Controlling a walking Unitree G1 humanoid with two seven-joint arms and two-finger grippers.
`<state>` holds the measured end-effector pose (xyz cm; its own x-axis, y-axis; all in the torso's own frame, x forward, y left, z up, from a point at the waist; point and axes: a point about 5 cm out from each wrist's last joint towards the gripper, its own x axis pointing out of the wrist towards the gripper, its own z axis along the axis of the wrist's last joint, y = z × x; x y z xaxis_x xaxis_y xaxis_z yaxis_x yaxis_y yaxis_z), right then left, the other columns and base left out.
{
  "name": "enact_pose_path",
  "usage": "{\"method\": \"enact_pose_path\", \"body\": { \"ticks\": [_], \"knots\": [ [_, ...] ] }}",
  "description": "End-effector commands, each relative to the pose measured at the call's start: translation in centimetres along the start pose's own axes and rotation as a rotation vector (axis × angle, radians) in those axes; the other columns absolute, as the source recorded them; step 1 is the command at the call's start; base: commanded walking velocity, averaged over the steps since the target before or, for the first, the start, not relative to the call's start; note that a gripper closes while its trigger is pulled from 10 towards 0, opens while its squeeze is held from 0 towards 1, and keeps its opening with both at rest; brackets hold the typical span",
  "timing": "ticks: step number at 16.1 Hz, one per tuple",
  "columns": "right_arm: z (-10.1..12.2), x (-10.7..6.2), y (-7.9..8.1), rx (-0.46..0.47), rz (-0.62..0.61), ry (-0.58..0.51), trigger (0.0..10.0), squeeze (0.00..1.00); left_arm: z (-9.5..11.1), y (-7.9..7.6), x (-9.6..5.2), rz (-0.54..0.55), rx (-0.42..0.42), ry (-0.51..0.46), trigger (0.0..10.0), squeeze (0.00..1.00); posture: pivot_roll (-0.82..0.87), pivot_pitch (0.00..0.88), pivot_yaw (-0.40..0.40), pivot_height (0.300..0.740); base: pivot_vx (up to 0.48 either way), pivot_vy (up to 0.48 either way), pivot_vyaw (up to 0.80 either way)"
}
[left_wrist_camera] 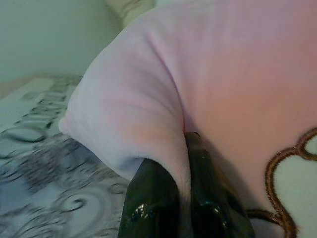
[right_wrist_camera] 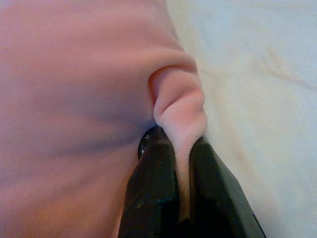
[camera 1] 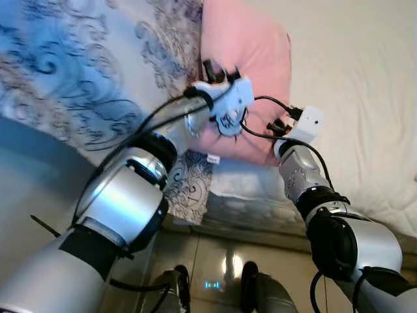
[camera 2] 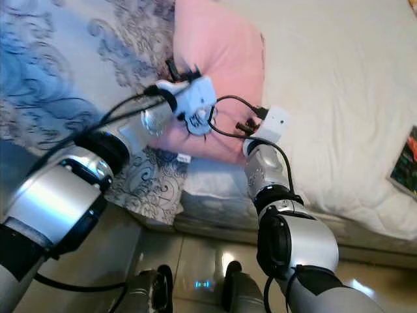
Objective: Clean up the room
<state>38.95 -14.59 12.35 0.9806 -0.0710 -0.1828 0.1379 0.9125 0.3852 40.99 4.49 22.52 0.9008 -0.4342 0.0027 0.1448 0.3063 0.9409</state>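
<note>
on the bed (camera 1: 365,78), both grippers pinch the pink pillow (camera 1: 251,55).

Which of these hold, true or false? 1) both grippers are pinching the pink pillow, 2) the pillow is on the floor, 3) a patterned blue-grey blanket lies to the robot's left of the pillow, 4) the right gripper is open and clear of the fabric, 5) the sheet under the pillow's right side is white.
1) True. The left gripper and the right gripper each have a fold of the pink pillow between their fingers.
2) False. It lies on the bed, on the white sheet.
3) True. The patterned blanket is on that side.
4) False. It is shut on a fold of the pillow.
5) True.
</note>
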Motion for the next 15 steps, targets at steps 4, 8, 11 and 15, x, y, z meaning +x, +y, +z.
{"method": "enact_pose_path", "body": {
  "ticks": [4,8,11,15],
  "knots": [
    [-4.2,-1.0,0.9,0.232,-0.015,0.176,10.0,0.0,0.2,-1.0,0.0,-0.064,0.15,-0.012,10.0,0.0,0.15,0.287,0.044,0.74,0.0,0.0,0.0],
    [-3.9,-0.9,2.7,0.3,0.057,0.178,10.0,0.0,1.5,1.9,0.5,0.031,0.254,-0.054,10.0,0.0,0.16,0.291,0.042,0.74,0.0,0.0,0.0],
    [-3.6,-0.8,4.1,0.389,0.112,0.194,10.0,0.0,2.0,2.9,0.8,0.016,0.305,-0.048,10.0,0.0,0.15,0.289,0.037,0.74,0.0,0.0,0.0],
    [-3.3,-0.7,4.9,0.261,0.187,0.253,10.0,0.0,0.7,2.6,0.6,-0.065,0.297,0.051,10.0,0.0,0.16,0.289,0.034,0.74,0.0,0.0,0.0]
  ]
}}
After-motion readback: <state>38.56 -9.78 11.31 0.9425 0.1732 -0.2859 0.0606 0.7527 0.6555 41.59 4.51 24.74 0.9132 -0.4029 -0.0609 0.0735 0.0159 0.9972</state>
